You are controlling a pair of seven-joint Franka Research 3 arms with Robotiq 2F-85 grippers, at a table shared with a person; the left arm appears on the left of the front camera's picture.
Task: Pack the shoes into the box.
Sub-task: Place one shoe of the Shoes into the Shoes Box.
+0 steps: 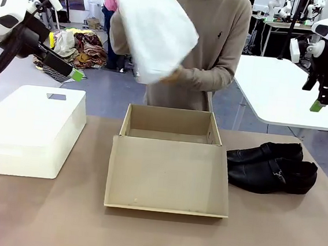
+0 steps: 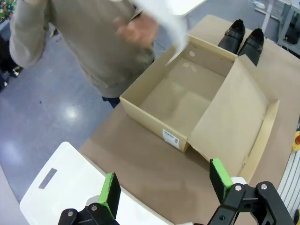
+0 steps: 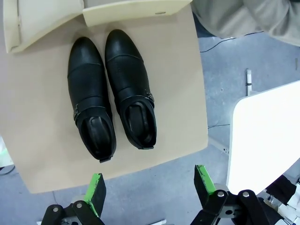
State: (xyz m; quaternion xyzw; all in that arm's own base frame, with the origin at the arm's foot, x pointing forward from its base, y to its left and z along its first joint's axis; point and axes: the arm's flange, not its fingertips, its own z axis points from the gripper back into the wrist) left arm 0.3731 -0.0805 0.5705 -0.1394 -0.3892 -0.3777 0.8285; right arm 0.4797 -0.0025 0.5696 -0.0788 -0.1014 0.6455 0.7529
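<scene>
Front view: shoes wait beside an open box

The shoes [image 1: 271, 166] lie side by side on the table [image 1: 39, 215], just to the robot's right of the box [image 1: 170, 122], toes toward it and not touching it. In the right wrist view the pair [image 3: 126, 84] sits directly below the camera, straps and buckles up, which suits a straight descent.

The box stands open with its flap lid [image 1: 167, 176] folded flat toward the robot, so the near side is unobstructed. Its inside shows bare cardboard in the left wrist view [image 2: 187, 93]. Across the table, the person's hand [image 1: 171, 74] holds a white sheet of paper [image 1: 152, 29] up over the box, probably lining for it, so loading likely has to wait.

Right gripper [image 3: 150, 187] hangs high above the shoes, jaws spread and empty. Left gripper [image 2: 165, 183], also spread wide and holding nothing, hovers over a white plastic box [image 1: 30, 124] on the robot's left, well clear of the person's work.
</scene>
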